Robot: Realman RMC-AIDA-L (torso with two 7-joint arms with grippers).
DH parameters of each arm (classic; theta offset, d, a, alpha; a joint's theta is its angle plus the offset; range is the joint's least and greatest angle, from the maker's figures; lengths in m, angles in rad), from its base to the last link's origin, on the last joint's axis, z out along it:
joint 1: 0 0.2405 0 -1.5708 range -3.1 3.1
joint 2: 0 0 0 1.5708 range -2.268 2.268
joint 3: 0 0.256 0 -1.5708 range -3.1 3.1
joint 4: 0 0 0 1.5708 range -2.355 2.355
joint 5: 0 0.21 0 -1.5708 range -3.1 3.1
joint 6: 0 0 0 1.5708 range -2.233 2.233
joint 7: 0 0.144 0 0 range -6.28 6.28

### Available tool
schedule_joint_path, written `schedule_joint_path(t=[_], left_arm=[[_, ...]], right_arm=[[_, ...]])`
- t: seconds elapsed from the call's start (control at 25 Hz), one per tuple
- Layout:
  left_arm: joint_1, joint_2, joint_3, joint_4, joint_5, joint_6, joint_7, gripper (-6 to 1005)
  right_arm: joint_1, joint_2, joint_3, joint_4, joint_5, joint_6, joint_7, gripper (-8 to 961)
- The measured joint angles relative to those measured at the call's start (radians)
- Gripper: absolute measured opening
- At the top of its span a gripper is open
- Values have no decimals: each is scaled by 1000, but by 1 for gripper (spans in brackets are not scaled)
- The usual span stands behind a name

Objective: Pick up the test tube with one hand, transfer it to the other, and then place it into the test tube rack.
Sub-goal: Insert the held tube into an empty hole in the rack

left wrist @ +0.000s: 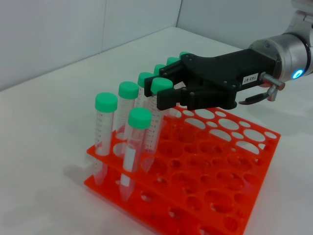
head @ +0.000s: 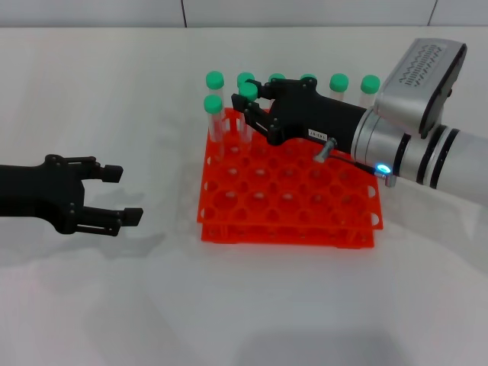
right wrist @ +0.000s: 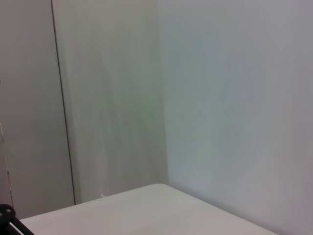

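Note:
My right gripper [head: 252,114], black with a small white label and a blue wrist light, reaches over the far left part of the orange-red test tube rack [head: 284,235]. It is shut on a clear test tube [head: 247,97] just below its green cap. In the left wrist view the gripper [left wrist: 168,98] holds the tube [left wrist: 155,128] slightly tilted, with its lower end down in a hole of the rack [left wrist: 105,185]. My left gripper [head: 126,194] is open and empty, low over the table to the left of the rack.
Several other green-capped tubes [head: 338,82] stand along the rack's far row, and one [head: 213,107] stands at its far left corner. In the left wrist view these tubes [left wrist: 105,122] stand close around the held one. The table [head: 229,305] is white.

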Motion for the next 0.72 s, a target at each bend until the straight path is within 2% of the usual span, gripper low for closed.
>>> schedule_joint_path(t=[0.72], left_arm=[[-1,2,0,0,0,0,6,880]], right_arm=[[9,0,0,4,-10,-3,27,268]])
